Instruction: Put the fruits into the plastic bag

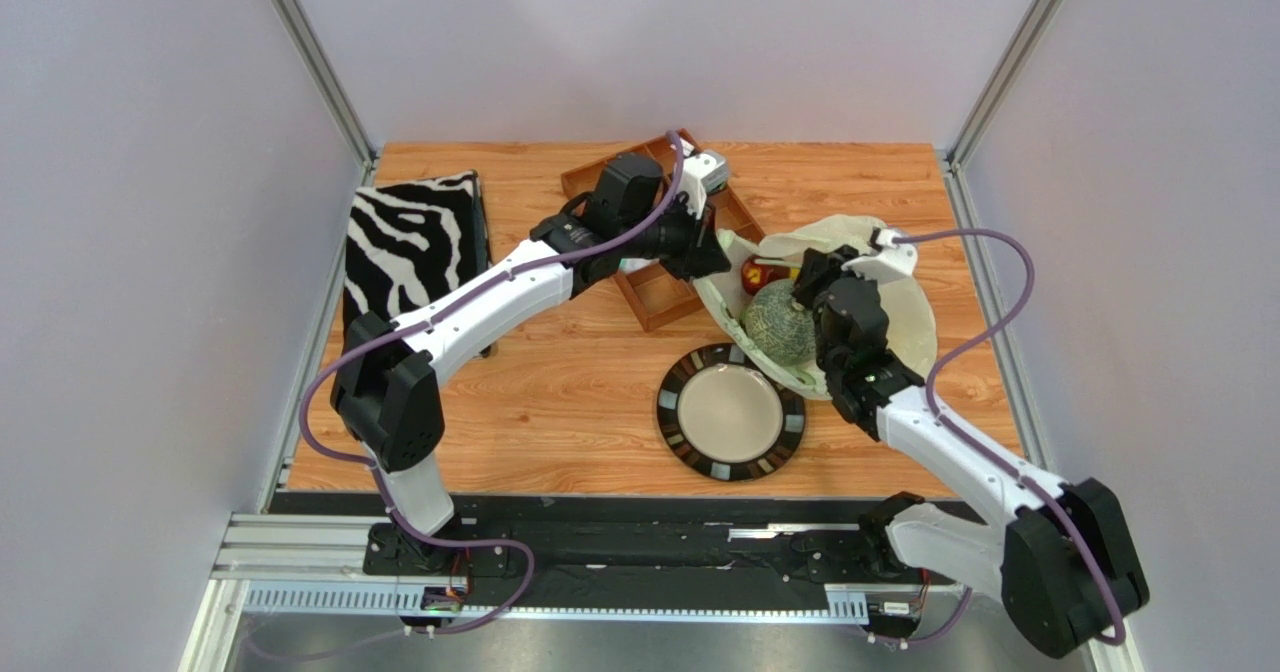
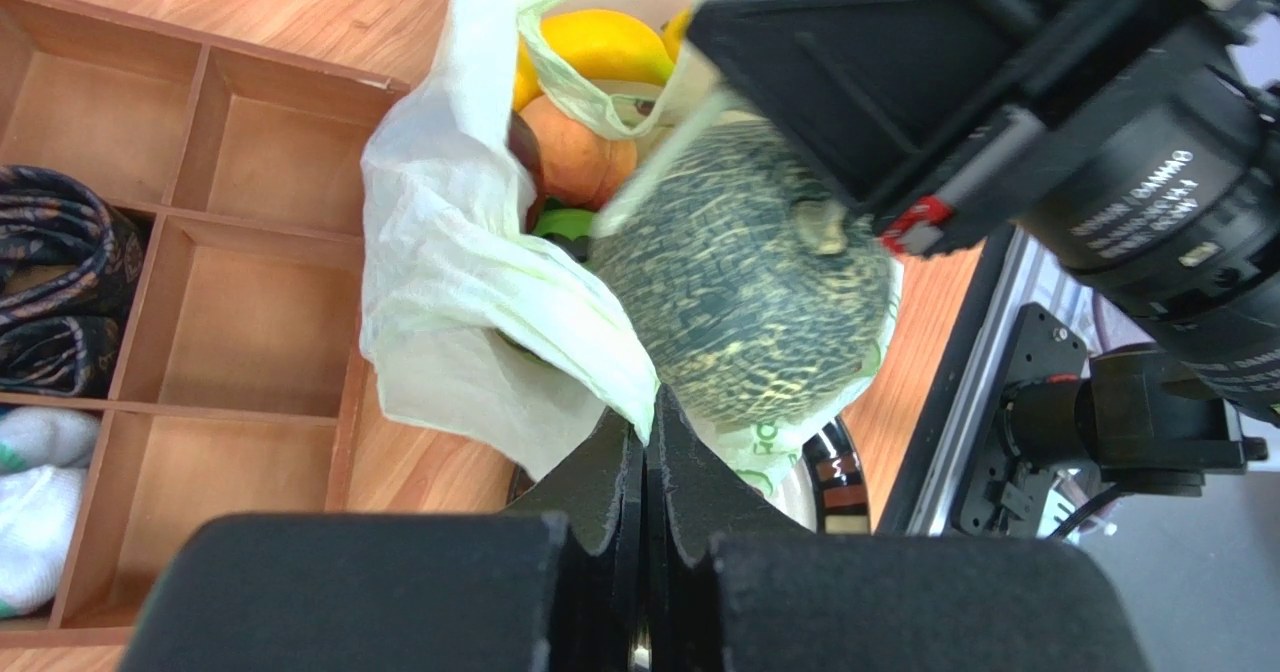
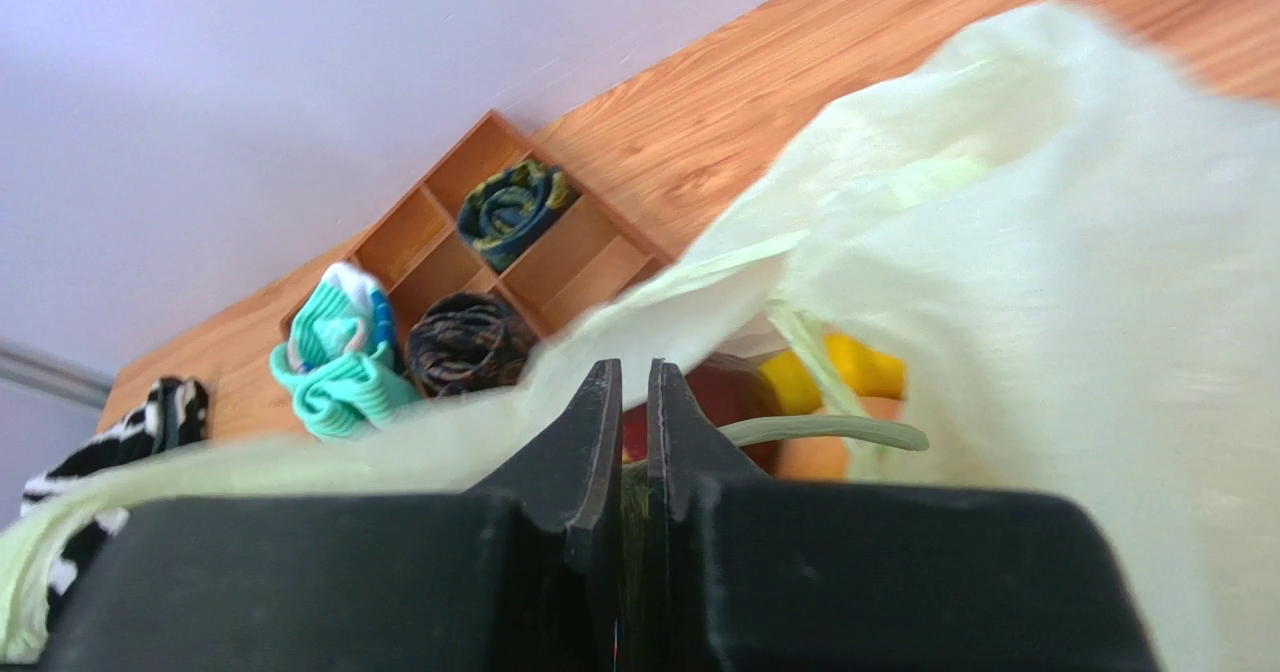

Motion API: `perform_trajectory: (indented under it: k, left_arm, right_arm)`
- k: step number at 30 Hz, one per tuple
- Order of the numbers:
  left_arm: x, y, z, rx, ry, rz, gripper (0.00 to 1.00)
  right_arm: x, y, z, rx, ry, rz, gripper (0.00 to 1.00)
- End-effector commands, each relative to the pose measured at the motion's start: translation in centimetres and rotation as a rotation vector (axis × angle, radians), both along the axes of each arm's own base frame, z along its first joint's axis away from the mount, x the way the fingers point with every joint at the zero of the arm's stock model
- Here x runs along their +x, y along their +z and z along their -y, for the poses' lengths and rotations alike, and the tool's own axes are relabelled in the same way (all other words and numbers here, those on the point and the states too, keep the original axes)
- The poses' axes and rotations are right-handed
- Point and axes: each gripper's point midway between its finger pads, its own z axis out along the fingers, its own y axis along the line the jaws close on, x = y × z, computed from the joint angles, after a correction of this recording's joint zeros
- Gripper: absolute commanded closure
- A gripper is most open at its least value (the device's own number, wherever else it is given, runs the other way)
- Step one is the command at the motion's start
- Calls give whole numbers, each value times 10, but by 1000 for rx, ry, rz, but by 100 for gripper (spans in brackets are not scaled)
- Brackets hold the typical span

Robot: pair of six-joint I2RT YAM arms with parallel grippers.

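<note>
The pale green plastic bag (image 1: 890, 300) lies open at the right of the table. Inside it sit the netted melon (image 1: 778, 324), a dark red apple (image 1: 768, 272) and more fruit. In the left wrist view the melon (image 2: 736, 290) fills the bag's mouth, with a yellow fruit (image 2: 601, 42) and a peach (image 2: 564, 155) behind it. My left gripper (image 2: 649, 410) is shut on the bag's left rim (image 2: 481, 297). My right gripper (image 3: 633, 380) is shut on the melon's stem above the apple (image 3: 721, 395) and yellow fruit (image 3: 845, 369).
A round dark-rimmed plate (image 1: 732, 411) lies just in front of the bag. A wooden compartment tray (image 1: 649, 290) with cloth rolls (image 2: 60, 275) stands left of the bag. A zebra-striped cloth (image 1: 409, 245) is at the far left.
</note>
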Motion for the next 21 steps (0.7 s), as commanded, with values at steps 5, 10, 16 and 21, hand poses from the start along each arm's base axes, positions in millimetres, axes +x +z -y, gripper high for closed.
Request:
perform_trajectory:
  k: [5, 10, 16, 21]
  left_arm:
    - [4, 23, 0, -104, -9, -27, 100]
    - [2, 27, 0, -112, -24, -23, 100]
    - [-3, 31, 4, -124, -63, -19, 100]
    - [-7, 35, 7, -134, -102, -17, 100]
  right_arm:
    - [-22, 20, 30, 54, -113, 66, 100]
    - [-11, 7, 12, 48, -52, 25, 100]
    - [10, 14, -18, 29, 25, 21, 100]
    - [29, 24, -40, -16, 46, 29, 100]
